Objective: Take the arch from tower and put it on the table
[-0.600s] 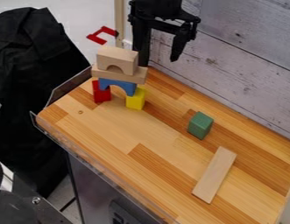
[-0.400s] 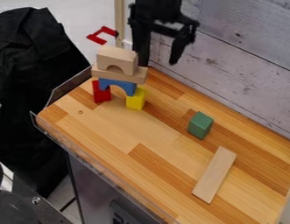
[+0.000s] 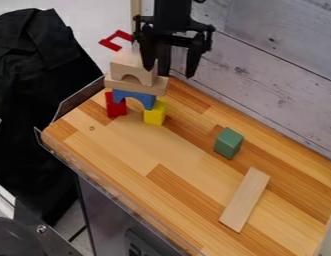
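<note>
The gripper [image 3: 170, 69], at upper centre, has its fingers spread wide and grips nothing. The wooden arch [image 3: 123, 64] tops the tower at upper left, above a plank [image 3: 133, 87], blue arch [image 3: 147, 101], red block [image 3: 115, 108] and yellow block [image 3: 154, 116]. A green block [image 3: 228, 144] sits right of centre, a loose board [image 3: 244, 200] at lower right.

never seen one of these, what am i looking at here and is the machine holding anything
All the pictures come from one fixed camera looking down at a slant. The black machine is a robot arm; its two-fingered gripper is open beside the tower's top and seems to hold nothing.

The tower stands on a wooden table: a red block and a yellow block carry a blue arch, then a flat plank, then a wooden arch. A green block and a second plank lie apart from it.
</note>
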`<state>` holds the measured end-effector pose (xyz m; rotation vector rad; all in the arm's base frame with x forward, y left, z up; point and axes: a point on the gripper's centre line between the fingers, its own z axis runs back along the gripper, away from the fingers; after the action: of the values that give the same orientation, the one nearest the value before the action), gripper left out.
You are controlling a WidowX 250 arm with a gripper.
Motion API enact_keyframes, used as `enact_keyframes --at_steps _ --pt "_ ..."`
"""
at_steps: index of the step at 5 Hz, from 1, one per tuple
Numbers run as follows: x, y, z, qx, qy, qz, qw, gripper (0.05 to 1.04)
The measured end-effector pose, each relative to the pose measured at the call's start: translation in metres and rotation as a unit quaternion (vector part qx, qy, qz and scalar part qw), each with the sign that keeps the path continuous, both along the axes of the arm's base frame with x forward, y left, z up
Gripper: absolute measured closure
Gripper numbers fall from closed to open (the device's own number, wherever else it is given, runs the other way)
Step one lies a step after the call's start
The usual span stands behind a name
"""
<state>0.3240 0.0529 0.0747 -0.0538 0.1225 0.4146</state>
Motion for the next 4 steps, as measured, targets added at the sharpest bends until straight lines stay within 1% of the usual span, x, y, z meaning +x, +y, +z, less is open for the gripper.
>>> enact_keyframes --at_steps 1,2,3,4 --pt "-0.002 0.003 0.002 0.032 0.01 0.053 0.9981 0.084" --pt "-0.004 0.009 0.008 0.057 0.012 0.12 0.9911 0.084" --pt "0.004 0.012 0.02 0.051 0.007 0.206 0.9771 0.084" --pt "0.005 0.024 0.018 0.041 0.006 0.303 0.9521 0.084"
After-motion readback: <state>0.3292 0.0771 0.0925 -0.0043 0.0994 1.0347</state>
